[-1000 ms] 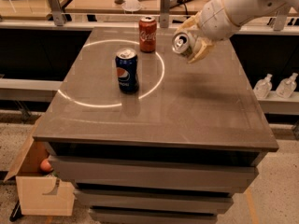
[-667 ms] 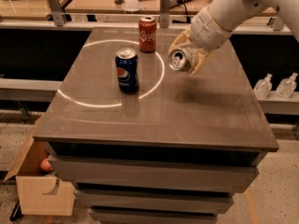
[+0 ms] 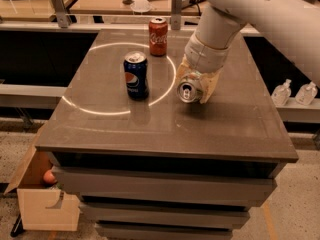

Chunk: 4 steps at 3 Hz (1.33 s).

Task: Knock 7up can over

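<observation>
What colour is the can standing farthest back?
The Coca-Cola can is red, camera view; end effector holds 7up can.

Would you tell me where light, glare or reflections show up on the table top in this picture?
Camera view: a bright ring of light lies on the dark table, with the Pepsi can standing inside it. Camera view: the glossy top faintly mirrors that can just in front of it. Camera view: the lid of the 7up can glints, the can tilted in the gripper just right of the ring.
</observation>
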Tool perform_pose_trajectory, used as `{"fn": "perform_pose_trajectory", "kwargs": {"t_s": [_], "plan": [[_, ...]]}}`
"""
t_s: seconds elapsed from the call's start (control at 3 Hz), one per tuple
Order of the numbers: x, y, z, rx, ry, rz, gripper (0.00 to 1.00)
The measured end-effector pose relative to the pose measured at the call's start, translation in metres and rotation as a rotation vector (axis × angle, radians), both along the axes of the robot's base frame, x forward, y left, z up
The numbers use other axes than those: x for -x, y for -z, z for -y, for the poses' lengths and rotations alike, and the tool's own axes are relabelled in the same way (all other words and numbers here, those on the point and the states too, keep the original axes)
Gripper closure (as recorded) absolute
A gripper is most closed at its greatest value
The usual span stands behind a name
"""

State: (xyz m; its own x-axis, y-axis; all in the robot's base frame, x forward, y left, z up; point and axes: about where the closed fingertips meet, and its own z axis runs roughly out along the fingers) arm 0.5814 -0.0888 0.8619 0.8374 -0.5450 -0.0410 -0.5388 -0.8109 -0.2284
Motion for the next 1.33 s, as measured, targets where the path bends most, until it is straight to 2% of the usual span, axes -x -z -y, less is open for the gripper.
{"fn": "perform_pose_trajectory", "kwargs": {"t_s": [0.33, 0.67, 1.0, 1.33], "plan": [[0.004, 0.009, -0.001, 0.066, -0.041, 0.013, 0.29], [0.002, 0.009, -0.001, 0.094, -0.055, 0.011, 0.05], [-0.01, -0.015, 0.0, 0.003, 0.027, -0.036, 0.0], [-0.034, -0.055, 0.011, -0.171, 0.207, 0.042, 0.0]]}}
